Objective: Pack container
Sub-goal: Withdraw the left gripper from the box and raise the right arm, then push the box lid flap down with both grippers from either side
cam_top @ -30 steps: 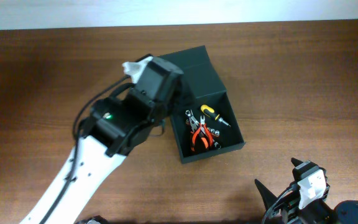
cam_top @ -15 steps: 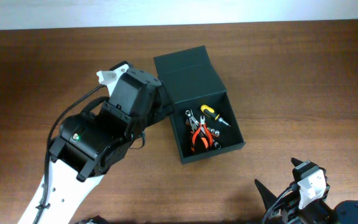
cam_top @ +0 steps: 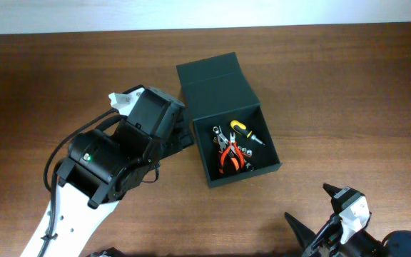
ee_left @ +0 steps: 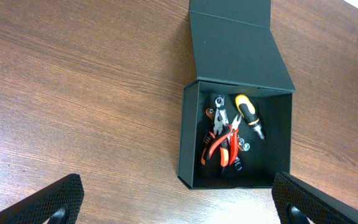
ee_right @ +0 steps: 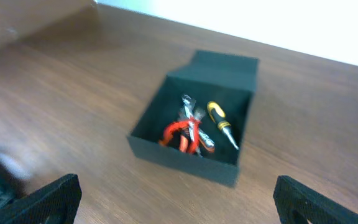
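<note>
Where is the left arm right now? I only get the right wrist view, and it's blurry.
Observer: The left arm hangs over the table, just left of the box.
Operator: Is its tool holding anything?
Observer: No. The left tool is open and empty.
Operator: What else is inside, besides pliers and screwdriver?
Observer: Small silver pieces lie loose beside the pliers and screwdriver.

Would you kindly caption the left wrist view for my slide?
Open container holding red pliers and yellow-handled screwdriver on wooden table.
</note>
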